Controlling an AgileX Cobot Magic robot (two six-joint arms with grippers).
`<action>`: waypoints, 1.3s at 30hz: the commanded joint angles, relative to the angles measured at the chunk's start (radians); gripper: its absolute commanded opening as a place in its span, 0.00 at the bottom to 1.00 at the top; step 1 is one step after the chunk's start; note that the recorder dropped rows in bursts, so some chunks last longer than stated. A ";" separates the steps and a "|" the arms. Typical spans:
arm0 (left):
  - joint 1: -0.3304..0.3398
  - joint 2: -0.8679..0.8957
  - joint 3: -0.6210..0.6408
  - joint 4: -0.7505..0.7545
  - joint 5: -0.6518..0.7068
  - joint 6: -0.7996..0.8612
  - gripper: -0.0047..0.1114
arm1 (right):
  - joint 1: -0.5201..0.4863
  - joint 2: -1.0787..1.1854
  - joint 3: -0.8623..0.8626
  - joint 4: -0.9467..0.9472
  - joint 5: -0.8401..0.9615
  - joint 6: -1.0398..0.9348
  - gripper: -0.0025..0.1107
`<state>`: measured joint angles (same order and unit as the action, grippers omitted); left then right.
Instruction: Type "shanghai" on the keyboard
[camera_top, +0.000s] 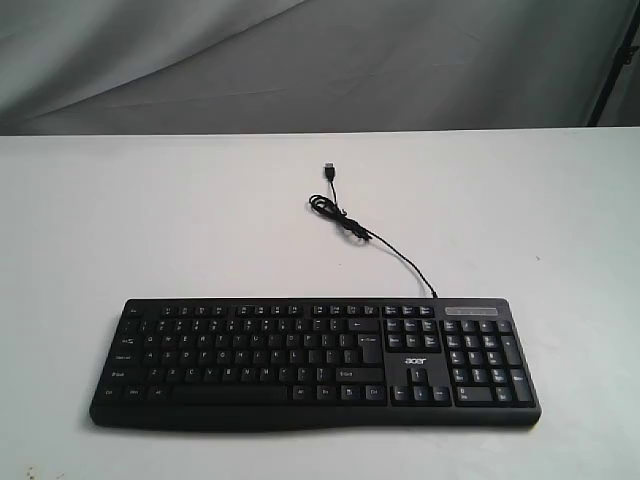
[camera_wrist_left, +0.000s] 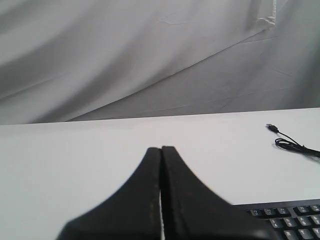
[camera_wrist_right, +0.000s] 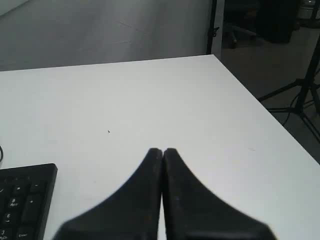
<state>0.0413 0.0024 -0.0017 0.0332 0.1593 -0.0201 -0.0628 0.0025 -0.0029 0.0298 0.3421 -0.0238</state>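
Both pairs closed, nothing typed yet, it seems.
Your keyboard (camera_top: 315, 362) lies flat on the counter (camera_top: 100, 220); left fingers (camera_wrist_left: 142, 200) and right fingers (camera_wrist_right: 140, 200) are pressed together, off its two ends, touching no key, so all eight letters seem left.

Both wrist views crop most of the keyboard (camera_wrist_left: 292, 220), its legends too blurred to read

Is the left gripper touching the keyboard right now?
Apart. The exterior view shows the whole keyboard with no gripper on it; the left wrist view shows the left gripper clear of its keys.
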 joint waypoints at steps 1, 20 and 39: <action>-0.006 -0.002 0.002 0.000 -0.006 -0.003 0.04 | -0.007 -0.003 0.003 -0.011 -0.002 -0.003 0.02; -0.006 -0.002 0.002 0.000 -0.006 -0.003 0.04 | -0.007 -0.003 0.003 0.122 -0.662 0.220 0.02; -0.006 -0.002 0.002 0.000 -0.006 -0.003 0.04 | -0.007 0.534 -0.591 -0.992 -0.964 1.156 0.02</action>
<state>0.0413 0.0024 -0.0017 0.0332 0.1593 -0.0201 -0.0628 0.3950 -0.4578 -0.7885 -0.6132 1.0800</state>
